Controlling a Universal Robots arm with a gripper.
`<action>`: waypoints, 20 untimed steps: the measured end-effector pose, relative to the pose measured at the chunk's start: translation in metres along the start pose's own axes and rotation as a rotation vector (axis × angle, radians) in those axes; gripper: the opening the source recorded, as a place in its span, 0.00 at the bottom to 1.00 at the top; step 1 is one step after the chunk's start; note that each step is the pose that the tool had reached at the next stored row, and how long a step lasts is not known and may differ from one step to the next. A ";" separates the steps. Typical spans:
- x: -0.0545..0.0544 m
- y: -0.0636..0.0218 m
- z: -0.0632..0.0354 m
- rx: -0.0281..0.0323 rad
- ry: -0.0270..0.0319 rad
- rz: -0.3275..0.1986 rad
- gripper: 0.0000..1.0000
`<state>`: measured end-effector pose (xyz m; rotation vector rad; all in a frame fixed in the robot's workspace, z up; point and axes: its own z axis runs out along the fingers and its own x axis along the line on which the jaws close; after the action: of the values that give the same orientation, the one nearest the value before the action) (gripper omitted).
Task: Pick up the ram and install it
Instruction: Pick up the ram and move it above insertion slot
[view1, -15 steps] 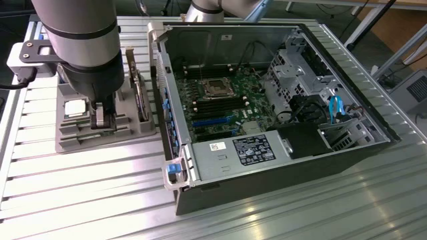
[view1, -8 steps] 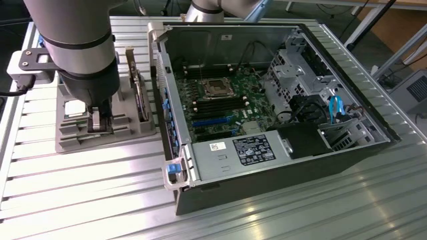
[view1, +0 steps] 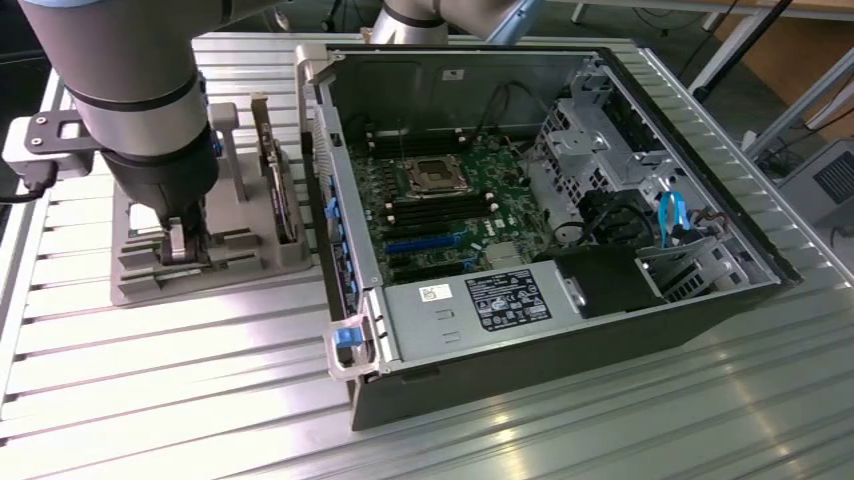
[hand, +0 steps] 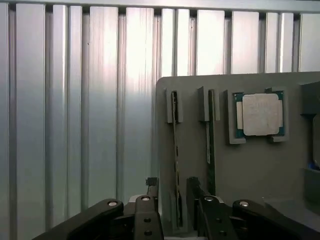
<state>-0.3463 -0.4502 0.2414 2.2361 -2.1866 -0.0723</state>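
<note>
The jaws are standing a little apart, straddling the ram (hand: 175, 145), with a thin gap showing on each side between the stick and the black fingers (hand: 150, 200). The gripper (hand: 172, 195) is therefore open around it and not yet clamping.

The ram is standing on its long edge in a slot of the grey tray (hand: 250, 170), in the row beside the tray's edge, next to bare table. A second stick (hand: 211, 135) is standing just beside it and parallel to it. Past that stick, a square silver processor chip (hand: 260, 115) is lying flat in its own recess.

In the exterior view the arm (view1: 134, 90) is reaching straight down, and the gripper (view1: 180, 250) is hanging low over the tray (view1: 147, 290) at the exterior view's left. An expansion card (view1: 278, 190) is standing upright on the tray's side nearest the computer case (view1: 441, 75). The case is lying open just beside the tray, and the motherboard (view1: 467, 190) is facing up inside it.

Everything is resting on a table (view1: 160, 400) of ribbed aluminium slats, which are catching bright streaks of light. Beyond the far right corner of the table, metal frame legs (view1: 731, 45) and a brown board (view1: 801, 60) are showing in the room.
</note>
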 end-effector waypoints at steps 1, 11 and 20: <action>-0.005 0.0039 0.0047 -0.0002 0.0003 -0.005 0.36; -0.006 0.0070 0.0343 -0.0008 0.0014 -0.033 0.36; -0.006 0.0070 0.0334 -0.0009 0.0016 -0.033 0.12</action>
<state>-0.3549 -0.4436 0.2084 2.2711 -2.1488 -0.0718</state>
